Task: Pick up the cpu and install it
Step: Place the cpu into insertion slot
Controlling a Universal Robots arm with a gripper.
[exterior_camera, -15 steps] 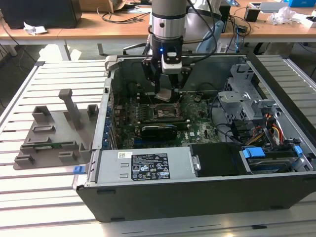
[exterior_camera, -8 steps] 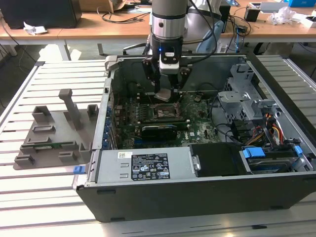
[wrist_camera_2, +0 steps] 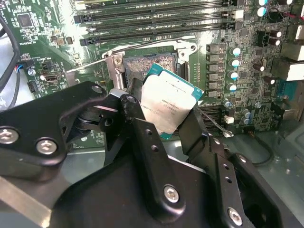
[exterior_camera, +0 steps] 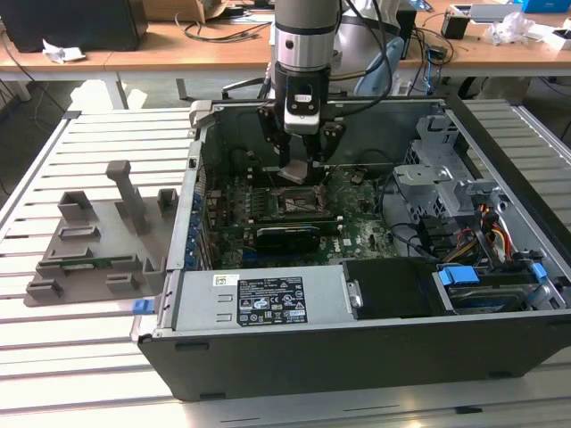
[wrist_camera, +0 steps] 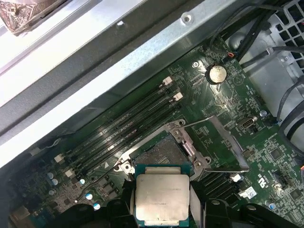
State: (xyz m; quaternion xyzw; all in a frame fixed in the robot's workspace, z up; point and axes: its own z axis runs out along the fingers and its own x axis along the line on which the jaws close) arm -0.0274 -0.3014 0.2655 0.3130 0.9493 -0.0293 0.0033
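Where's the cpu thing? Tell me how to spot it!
Look inside the big open computer case, at the green board on its floor. Above the board, the black gripper pinches the cpu by its edges. It is the small flat silvery square with a thin rim, unlike the bigger metal-framed socket near it.

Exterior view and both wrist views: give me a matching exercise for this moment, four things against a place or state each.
Things
1. cpu
2. end effector
3. socket
4. grey holder

Places or states
A. outside the case, on the exterior view's left
B. on the motherboard, pins uncovered
C. shut on the cpu
D. held off the board, metal top showing

Pairs: 1-D, 2-C, 3-B, 4-A
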